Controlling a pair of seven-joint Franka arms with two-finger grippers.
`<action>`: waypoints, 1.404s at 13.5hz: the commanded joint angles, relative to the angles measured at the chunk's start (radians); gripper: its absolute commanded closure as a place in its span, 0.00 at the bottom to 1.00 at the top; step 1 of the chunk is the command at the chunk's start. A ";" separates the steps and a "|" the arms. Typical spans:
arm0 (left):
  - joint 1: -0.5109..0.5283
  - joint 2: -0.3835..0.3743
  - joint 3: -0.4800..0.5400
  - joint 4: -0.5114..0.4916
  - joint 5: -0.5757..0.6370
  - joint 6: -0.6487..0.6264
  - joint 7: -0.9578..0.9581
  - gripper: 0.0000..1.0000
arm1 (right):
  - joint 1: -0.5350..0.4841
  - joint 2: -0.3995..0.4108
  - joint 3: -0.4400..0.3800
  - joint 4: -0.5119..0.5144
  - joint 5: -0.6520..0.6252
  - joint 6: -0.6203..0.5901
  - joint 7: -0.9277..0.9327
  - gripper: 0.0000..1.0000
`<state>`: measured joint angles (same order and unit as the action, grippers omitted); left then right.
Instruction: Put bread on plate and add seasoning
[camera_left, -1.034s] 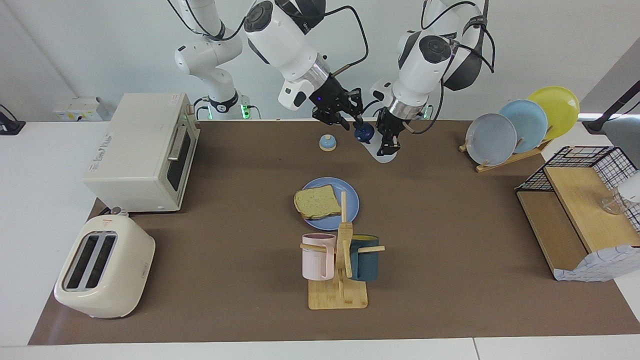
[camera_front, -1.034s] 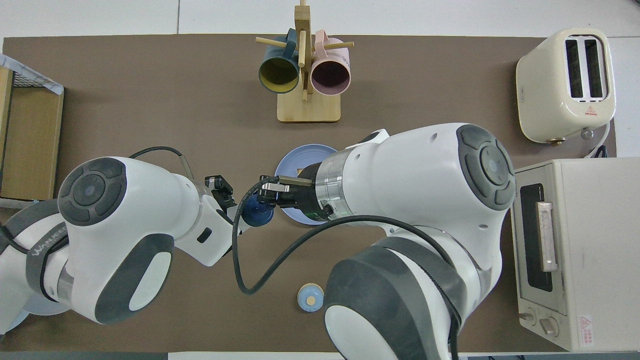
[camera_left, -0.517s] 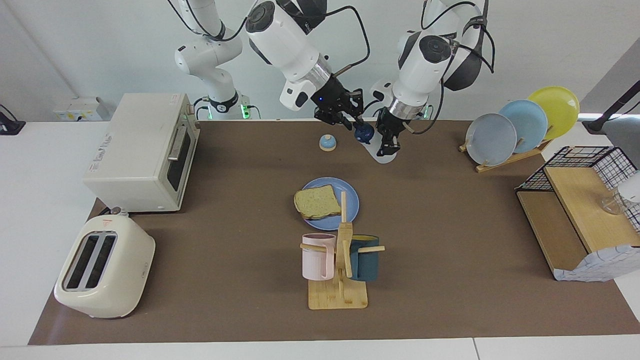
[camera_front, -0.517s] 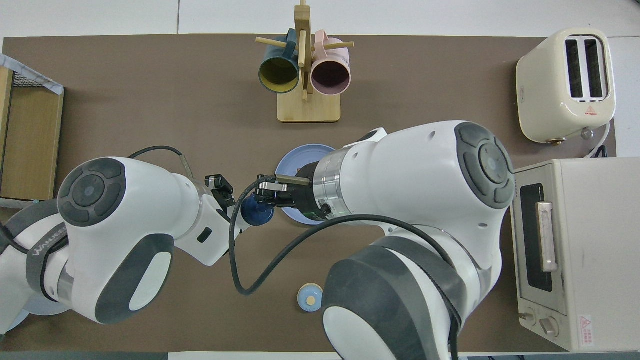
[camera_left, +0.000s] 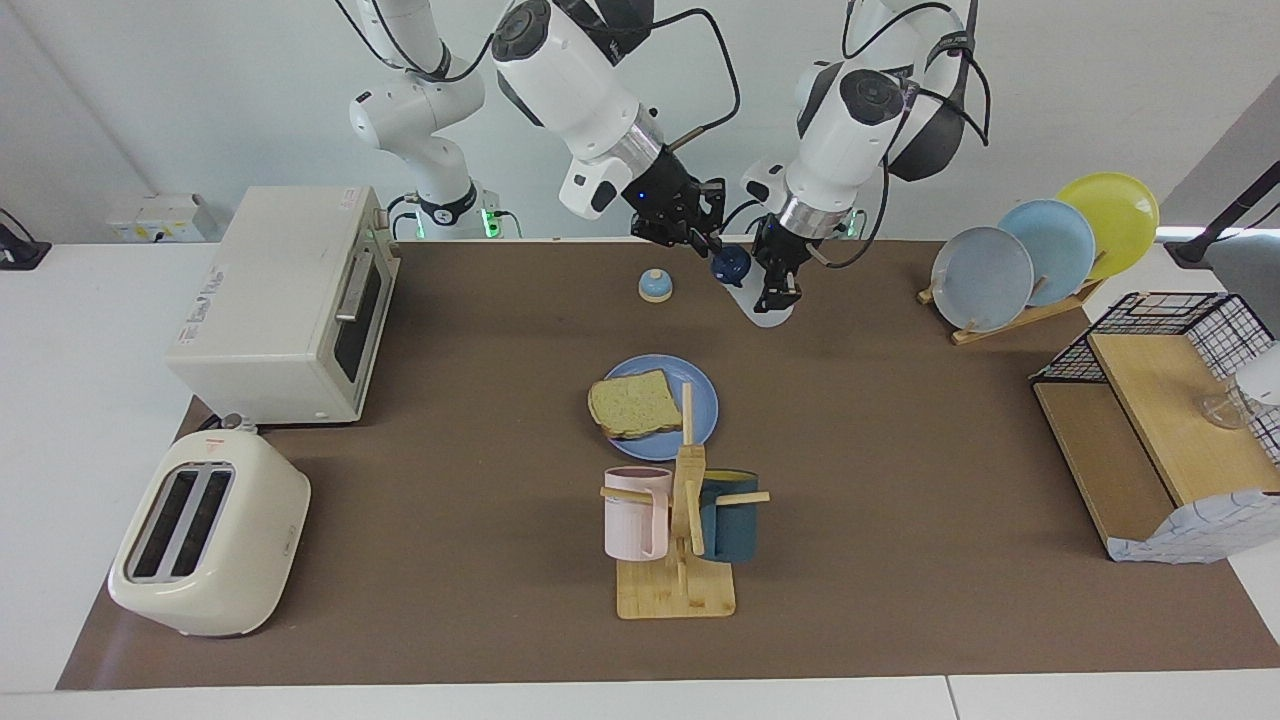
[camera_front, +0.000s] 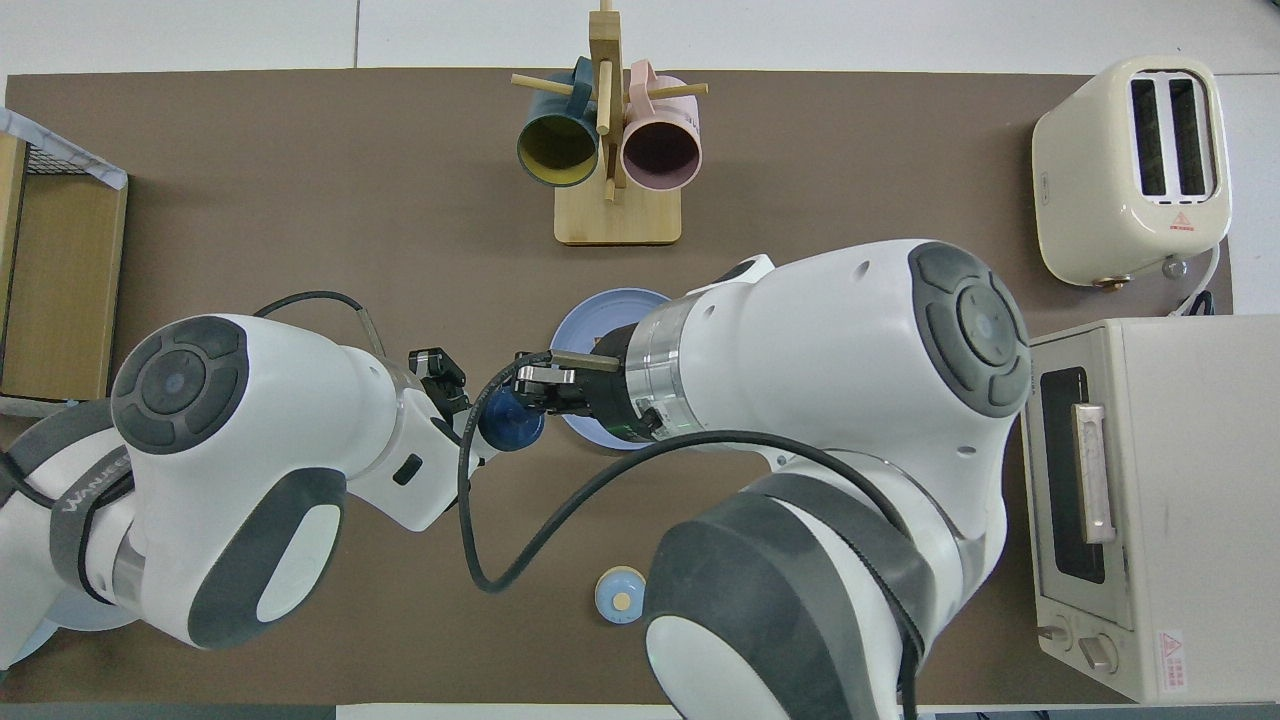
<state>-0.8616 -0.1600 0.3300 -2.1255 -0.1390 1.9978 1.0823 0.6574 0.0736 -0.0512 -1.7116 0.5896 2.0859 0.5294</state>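
Bread (camera_left: 633, 403) on plate (camera_left: 700, 400) — left gripper (camera_left: 775, 285) (raised) holds seasoning (camera_left: 731, 265).

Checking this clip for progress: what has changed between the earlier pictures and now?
The right gripper has drawn its fingers in at the seasoning's dark cap; whether it now grips the cap I cannot tell. The left gripper stays shut on the bottle, held in the air and shifted only slightly. The bread still lies on the plate; the bell has not moved.

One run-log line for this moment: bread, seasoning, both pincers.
bread: on plate | seasoning: tilted, airborne | left pincer: shut on seasoning | right pincer: at seasoning's cap
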 joint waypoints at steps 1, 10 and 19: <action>-0.013 -0.033 0.007 -0.031 0.006 0.026 -0.013 1.00 | 0.008 0.006 0.002 0.010 -0.030 -0.006 0.038 0.80; -0.013 -0.032 0.009 -0.031 0.006 0.024 -0.015 1.00 | 0.007 0.009 0.002 0.015 -0.025 -0.006 0.038 1.00; -0.011 -0.033 0.009 -0.031 0.006 0.018 -0.021 1.00 | -0.028 0.005 -0.003 0.006 0.065 0.023 0.035 1.00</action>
<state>-0.8614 -0.1611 0.3315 -2.1265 -0.1399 2.0077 1.0710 0.6574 0.0763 -0.0531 -1.7123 0.6100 2.0898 0.5454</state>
